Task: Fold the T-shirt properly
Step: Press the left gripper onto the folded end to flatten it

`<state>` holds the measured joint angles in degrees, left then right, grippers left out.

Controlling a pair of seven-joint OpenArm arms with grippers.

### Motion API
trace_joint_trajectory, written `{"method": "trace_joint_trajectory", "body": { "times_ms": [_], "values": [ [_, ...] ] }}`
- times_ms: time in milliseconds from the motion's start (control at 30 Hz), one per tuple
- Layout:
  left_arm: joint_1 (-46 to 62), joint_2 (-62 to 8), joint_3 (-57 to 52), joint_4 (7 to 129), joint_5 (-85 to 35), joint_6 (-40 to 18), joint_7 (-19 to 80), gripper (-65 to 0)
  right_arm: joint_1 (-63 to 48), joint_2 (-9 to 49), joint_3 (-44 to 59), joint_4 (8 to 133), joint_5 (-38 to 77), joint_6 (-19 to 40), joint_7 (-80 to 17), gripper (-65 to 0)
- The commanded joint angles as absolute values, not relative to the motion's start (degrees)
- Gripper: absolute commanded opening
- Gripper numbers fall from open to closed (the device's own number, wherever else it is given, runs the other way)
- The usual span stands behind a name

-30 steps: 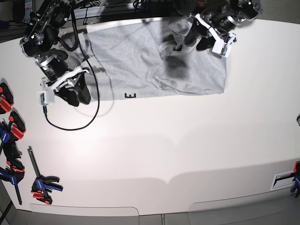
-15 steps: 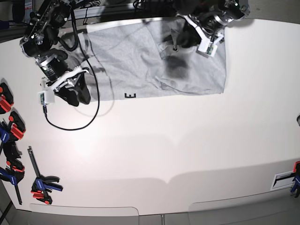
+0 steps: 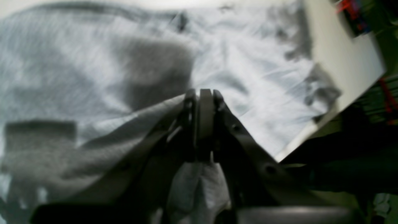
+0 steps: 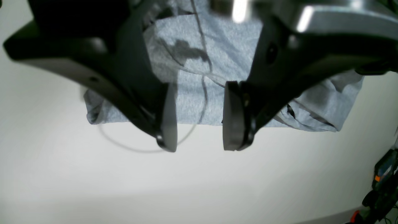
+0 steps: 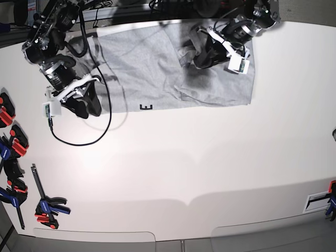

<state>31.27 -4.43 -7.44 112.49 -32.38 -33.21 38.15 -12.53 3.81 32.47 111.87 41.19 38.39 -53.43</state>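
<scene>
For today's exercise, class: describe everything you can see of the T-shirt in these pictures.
The T-shirt is light heather-grey, soft and creased, like cotton knit. It lies spread across the far side of the white table, partly folded, with rumpled layers on the base view's right. A black letter shows at its near hem. The left gripper is shut on a fold of the cloth and lifts it slightly. The right gripper hangs open over the near hem at the other end, holding nothing.

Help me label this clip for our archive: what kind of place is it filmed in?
Probably a robotics lab or workshop bench, not a home. A bare white table carries two robot arms working a grey T-shirt, red and blue bar clamps lie along one edge, and a loose black cable loops above the surface.
</scene>
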Motion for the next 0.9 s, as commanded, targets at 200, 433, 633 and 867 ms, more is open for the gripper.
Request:
{"method": "trace_joint_trajectory", "body": {
  "times_ms": [200, 433, 633, 867],
  "values": [
    [31.4, -2.0, -7.4, 112.7, -28.2, -33.6, 35.8, -65.0, -12.1, 4.3, 32.6, 113.0, 42.7, 38.3, -51.9, -41.5],
    [31.4, -1.9, -7.4, 107.9, -27.0, -33.8, 34.9, -40.4, -12.1, 4.3, 32.6, 113.0, 42.7, 38.3, -51.9, -41.5],
    [31.4, -1.9, -6.6, 102.7, -27.6, -34.1, 35.1, -39.6, -12.1, 4.3, 32.6, 113.0, 42.7, 38.3, -51.9, -41.5],
    [31.4, -1.9, -6.5, 107.5, -40.1, -40.0, 37.0, -44.7, -12.1, 4.3, 32.6, 113.0, 45.1, 38.3, -52.3, -41.5]
  ]
}}
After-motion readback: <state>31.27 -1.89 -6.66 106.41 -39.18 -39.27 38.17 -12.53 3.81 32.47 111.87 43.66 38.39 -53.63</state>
